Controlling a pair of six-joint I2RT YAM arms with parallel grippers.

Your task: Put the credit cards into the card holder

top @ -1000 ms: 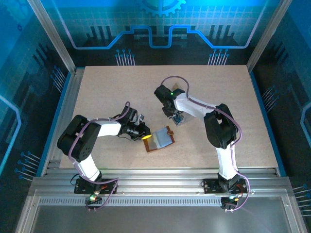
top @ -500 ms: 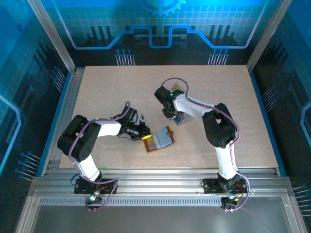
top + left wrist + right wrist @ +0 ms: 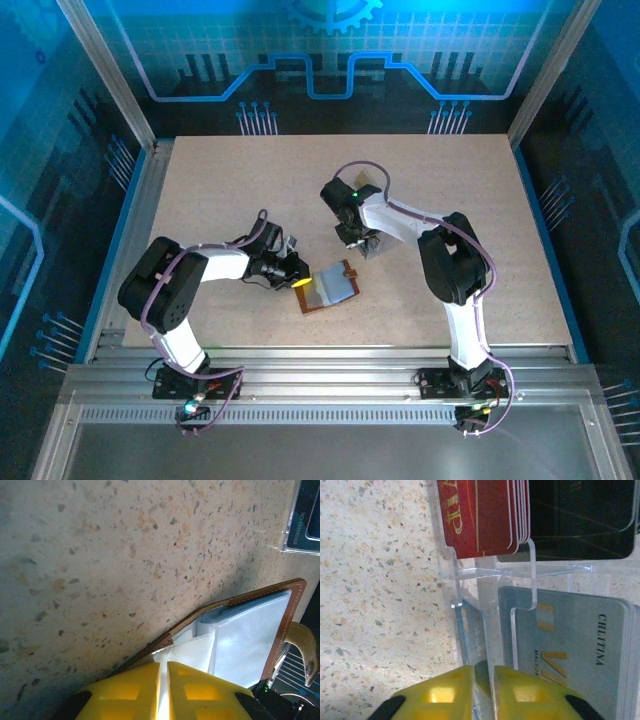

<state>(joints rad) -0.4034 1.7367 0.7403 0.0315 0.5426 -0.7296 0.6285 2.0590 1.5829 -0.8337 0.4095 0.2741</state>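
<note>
Credit card point(image 3: 472, 635) edge-on between cropped right fingers point(image 3: 447, 692)

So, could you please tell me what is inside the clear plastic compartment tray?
The clear plastic tray holds stacked red cards, black cards and grey-blue cards with gold lettering. Cards beneath each top one are covered.

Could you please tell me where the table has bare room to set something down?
The table is bare along the far edge and down the right side beyond the right arm. A narrower strip lies between the card holder and the near edge. The middle is crowded: left fingers on the card holder, right fingers on a credit card in the clear tray.
</note>
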